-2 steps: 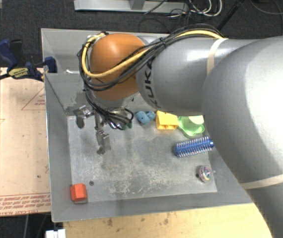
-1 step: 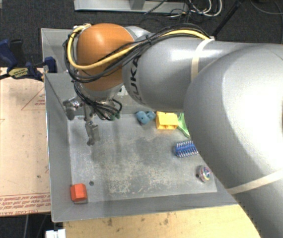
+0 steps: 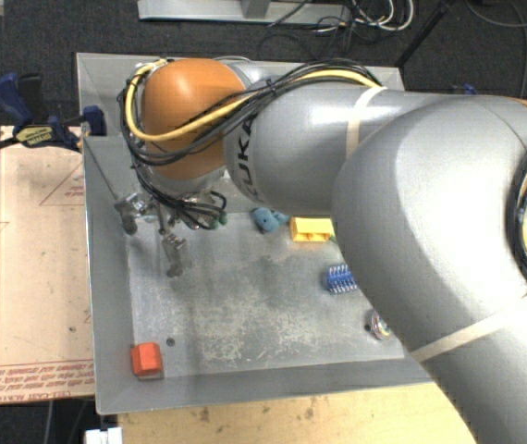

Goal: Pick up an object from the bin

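Observation:
My gripper [image 3: 152,237] hangs under the orange dome over the bin's left part, open, with bare grey floor between its fingers. One fingertip [image 3: 130,217] is close to the left wall, the other [image 3: 173,258] further in. To its right lie a small teal piece [image 3: 265,218] and, beside that, a yellow block [image 3: 312,230]. An orange-red cube [image 3: 146,360] rests in the near left corner, well below the gripper.
A blue ridged piece [image 3: 339,279] lies right of the middle, and a small round silvery thing [image 3: 377,325] shows at the arm's edge. The thick grey arm covers the bin's right side and back.

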`<state>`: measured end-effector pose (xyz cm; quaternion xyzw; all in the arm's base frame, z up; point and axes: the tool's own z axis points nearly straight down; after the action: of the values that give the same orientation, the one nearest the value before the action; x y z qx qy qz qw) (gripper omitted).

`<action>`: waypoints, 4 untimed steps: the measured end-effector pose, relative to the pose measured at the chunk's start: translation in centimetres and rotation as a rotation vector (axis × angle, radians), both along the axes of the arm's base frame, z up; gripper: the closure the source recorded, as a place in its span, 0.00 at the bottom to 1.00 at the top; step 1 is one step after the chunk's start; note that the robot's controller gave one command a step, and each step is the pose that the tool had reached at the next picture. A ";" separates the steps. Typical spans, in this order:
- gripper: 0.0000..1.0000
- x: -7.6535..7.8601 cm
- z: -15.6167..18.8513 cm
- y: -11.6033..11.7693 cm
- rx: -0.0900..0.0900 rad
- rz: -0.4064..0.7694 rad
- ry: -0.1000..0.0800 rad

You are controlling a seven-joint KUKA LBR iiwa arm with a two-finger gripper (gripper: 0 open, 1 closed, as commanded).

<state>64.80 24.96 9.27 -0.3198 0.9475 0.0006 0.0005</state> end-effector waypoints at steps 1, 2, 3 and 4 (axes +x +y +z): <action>0.00 0.6 -0.1 -0.9 0.002 -0.019 -0.003; 0.00 -6.7 -0.6 -0.3 0.000 -0.064 0.004; 0.00 -14.4 -0.2 -0.5 -0.001 -0.117 0.006; 0.00 -16.3 -1.1 0.1 0.005 -0.183 -0.013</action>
<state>48.49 25.03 8.13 -0.2317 0.9727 0.0008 0.0076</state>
